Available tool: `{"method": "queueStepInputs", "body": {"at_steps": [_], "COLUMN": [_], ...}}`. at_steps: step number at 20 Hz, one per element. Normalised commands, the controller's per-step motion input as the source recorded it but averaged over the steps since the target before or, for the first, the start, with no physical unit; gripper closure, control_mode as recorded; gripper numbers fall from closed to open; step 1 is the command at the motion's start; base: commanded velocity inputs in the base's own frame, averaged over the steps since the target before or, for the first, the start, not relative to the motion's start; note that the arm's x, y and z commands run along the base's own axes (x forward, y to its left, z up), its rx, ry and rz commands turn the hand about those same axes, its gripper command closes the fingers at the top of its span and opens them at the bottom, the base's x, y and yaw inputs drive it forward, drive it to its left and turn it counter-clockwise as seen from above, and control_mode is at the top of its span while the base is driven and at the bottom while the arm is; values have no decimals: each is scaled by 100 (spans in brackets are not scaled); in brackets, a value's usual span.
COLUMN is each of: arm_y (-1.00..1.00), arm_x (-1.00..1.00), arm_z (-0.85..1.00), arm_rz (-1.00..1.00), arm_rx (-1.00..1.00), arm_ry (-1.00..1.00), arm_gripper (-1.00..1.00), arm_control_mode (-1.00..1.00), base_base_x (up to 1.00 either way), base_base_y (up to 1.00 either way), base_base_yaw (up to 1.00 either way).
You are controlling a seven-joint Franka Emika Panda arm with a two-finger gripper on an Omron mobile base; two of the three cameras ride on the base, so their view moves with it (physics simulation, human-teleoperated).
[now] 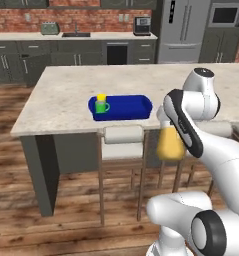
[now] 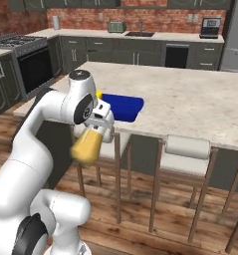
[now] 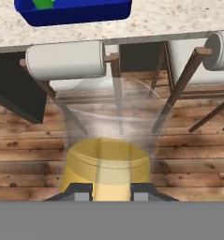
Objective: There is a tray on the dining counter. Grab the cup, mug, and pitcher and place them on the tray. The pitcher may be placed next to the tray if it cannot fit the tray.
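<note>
Pitcher: the clear glass pitcher (image 1: 169,142) of amber liquid hangs in the air in front of the table's near edge, above the stools and clear of the stone top; in the hand view (image 3: 108,161) it stands between the finger tips, liquid low, clear glass above.
Fingers: the fingers (image 3: 108,191) are drawn narrow, one on each side of the pitcher, gripping it; in the base views the hand is largely hidden by the arm.
Tray: the bright blue tray (image 1: 133,107) lies on the table (image 1: 66,95) near its front edge, at about 10 o'clock from the pitcher in the left base view; in the right base view (image 2: 123,107) it lies at 2 o'clock from the pitcher.
Mug: the green mug (image 1: 101,106) stands upright in the left end of the tray, handle to the right.
Cup: the yellow cup (image 1: 101,97) stands just behind the mug in the same end; whether they touch cannot be told.
Stools: a white-cushioned stool (image 1: 122,142) is tucked under the table edge below the tray.
</note>
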Motion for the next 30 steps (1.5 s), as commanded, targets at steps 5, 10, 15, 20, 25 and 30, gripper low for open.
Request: {"method": "queueStepInputs", "body": {"at_steps": [5,10,15,20,25,30], "arm_y": [0,0,0,0,0,0], "arm_x": [0,0,0,0,0,0], "arm_z": [0,0,0,0,0,0], "arm_rz": [0,0,0,0,0,0], "arm_rx": [0,0,0,0,0,0], "arm_ry": [0,0,0,0,0,0], "arm_gripper": [100,100,100,100,100,100], "arm_control_mode": [100,100,100,100,100,100], "base_base_x": [52,69,54,35,28,26], "base_base_y": [-26,-11,-19,-22,-21,-22], "base_base_yaw": [12,10,4,3,4,3]}}
